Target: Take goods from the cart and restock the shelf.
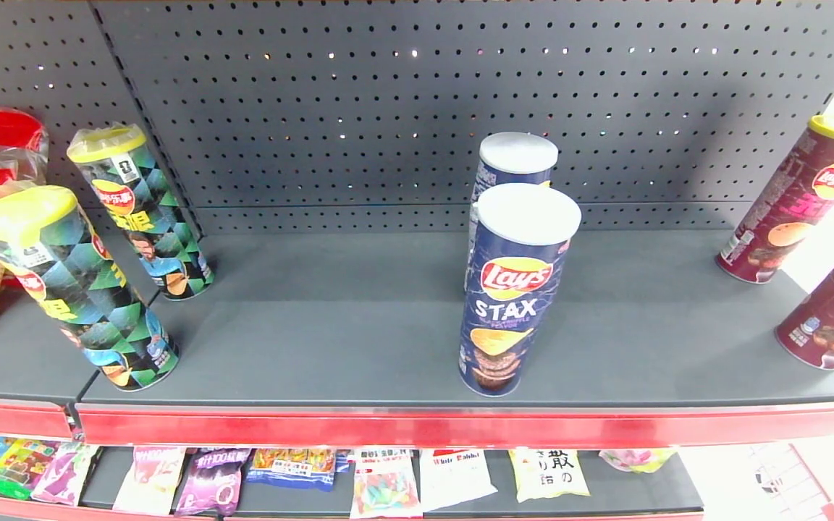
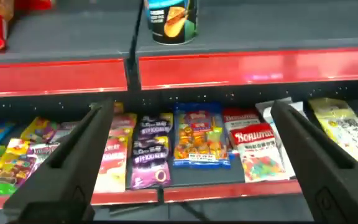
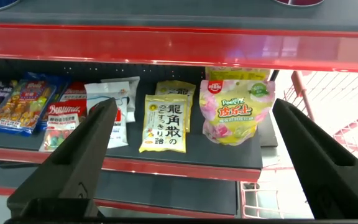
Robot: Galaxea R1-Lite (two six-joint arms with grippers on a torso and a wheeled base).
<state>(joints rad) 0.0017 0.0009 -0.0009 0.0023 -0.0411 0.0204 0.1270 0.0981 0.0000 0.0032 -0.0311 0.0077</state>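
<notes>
The shelf (image 1: 330, 340) was judged part-stocked: green cans (image 1: 69, 282) at its left end, blue cans (image 1: 507, 304) mid-front, maroon cans (image 1: 786, 210) at its right edge. The left claw (image 2: 191, 106) and right claw (image 3: 194, 102) were held wide open, empty, facing snack bags (image 2: 197, 140) on the tier below. Fetching another can from the cart was likely called for next.

Above the left gripper (image 2: 191, 107), a can (image 2: 171, 22) is cut off by the top edge; its fingers (image 2: 73, 163) cover parts of the candy packets (image 2: 197, 137) beyond. Above the right gripper (image 3: 194, 102), a second can (image 3: 299, 2) shows just its base.
</notes>
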